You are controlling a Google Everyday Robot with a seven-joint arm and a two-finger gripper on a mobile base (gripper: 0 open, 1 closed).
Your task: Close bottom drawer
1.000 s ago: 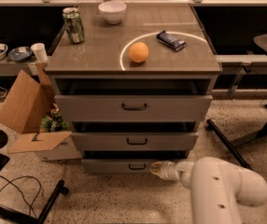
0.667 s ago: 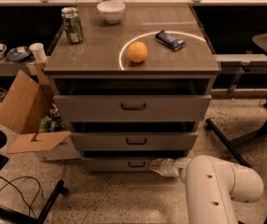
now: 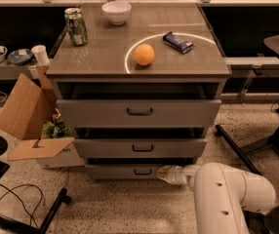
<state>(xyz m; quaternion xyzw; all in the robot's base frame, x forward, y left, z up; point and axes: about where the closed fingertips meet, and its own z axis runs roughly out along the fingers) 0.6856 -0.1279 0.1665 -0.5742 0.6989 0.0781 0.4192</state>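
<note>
Camera view: the grey cabinet [image 3: 139, 72] stands in the middle, and all three of its drawers sit slightly out. The bottom drawer [image 3: 115, 171] is lowest, near the floor, with a small dark handle [image 3: 143, 171] at its centre. The gripper [image 3: 165, 174] on the white arm [image 3: 227, 194] comes from the near right and meets that drawer's front just right of the handle; I cannot tell whether it is clenched or released. On top are a can [image 3: 76, 27], a bowl [image 3: 116, 11] and an orange [image 3: 144, 54].
</note>
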